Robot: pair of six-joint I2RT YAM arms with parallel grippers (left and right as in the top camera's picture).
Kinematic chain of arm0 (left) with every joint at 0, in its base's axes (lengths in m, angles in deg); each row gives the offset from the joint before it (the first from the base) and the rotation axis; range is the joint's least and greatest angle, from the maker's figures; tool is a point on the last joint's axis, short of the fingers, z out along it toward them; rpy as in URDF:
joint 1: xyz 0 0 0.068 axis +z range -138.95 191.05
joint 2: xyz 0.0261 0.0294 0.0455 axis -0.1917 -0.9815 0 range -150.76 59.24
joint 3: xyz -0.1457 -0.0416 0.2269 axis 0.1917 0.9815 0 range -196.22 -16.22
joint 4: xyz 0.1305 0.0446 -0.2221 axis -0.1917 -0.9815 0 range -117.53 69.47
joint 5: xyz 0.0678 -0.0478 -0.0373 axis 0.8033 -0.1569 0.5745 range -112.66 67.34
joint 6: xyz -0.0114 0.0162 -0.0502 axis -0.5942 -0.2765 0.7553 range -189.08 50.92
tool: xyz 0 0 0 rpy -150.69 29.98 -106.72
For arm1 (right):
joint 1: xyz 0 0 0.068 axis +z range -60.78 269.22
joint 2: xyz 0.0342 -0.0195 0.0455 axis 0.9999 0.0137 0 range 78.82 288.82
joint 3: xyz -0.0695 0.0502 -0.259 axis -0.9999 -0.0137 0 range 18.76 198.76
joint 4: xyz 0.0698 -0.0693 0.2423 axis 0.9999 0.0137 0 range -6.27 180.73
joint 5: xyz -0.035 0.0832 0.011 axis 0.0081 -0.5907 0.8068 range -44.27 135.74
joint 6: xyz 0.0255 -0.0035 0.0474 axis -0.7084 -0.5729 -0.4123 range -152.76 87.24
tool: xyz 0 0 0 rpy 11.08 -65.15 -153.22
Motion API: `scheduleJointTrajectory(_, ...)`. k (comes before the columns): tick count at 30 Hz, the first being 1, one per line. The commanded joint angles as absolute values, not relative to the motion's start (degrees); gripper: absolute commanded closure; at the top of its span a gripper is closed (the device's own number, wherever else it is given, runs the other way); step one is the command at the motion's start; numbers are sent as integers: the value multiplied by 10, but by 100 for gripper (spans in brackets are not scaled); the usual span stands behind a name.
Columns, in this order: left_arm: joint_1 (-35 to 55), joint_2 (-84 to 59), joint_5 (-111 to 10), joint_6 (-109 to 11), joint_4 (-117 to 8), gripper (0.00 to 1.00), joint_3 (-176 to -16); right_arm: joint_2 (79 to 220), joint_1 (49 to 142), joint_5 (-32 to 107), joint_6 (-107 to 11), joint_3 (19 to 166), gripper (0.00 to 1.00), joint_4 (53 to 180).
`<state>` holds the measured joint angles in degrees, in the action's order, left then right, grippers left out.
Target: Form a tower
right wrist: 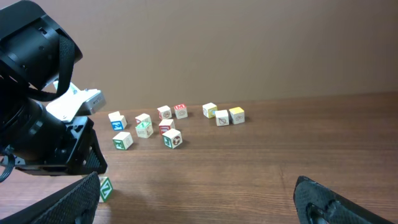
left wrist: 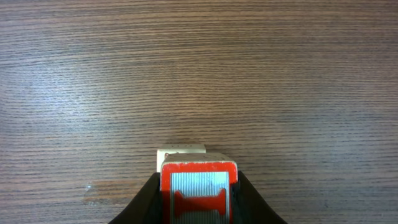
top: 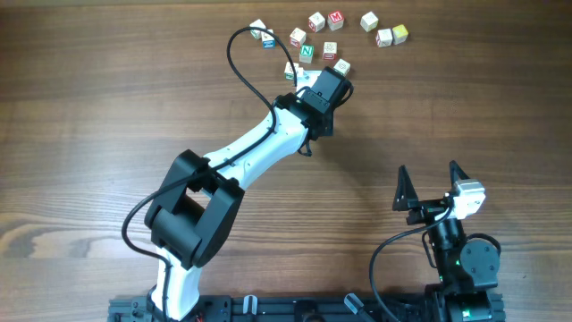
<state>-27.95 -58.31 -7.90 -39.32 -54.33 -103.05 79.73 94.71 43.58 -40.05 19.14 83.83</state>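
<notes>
While left jaws, reaching far forward, clamp a red-faced cube (left wrist: 199, 186), right jaws gape.

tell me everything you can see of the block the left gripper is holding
A small cube: the face toward the camera has a red border around a grey ribbed panel with a red spool-like shape. The black jaws of the left gripper are shut on its two sides. A pale wooden cube peeks out past its far edge; contact between them cannot be told.
</notes>
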Motion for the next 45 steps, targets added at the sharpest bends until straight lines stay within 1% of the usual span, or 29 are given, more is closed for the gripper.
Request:
scheduleJointTrajectory(1,-273,-597,-64,-383,-543,82,-1021,797,950,428,-399,191,0,837)
scheduleJointTrajectory(37,-268,-606,-65,-386,-541,79,-1016,797,950,428,-398,191,0,837)
scheduleJointTrajectory(39,-268,-606,-65,-386,-541,79,-1016,797,950,428,-398,191,0,837)
scheduleJointTrajectory(43,-268,-606,-65,-386,-541,73,-1016,797,950,428,-398,191,0,837)
scheduleJointTrajectory(45,-268,-606,-65,-386,-541,73,-1016,797,950,428,-398,191,0,837)
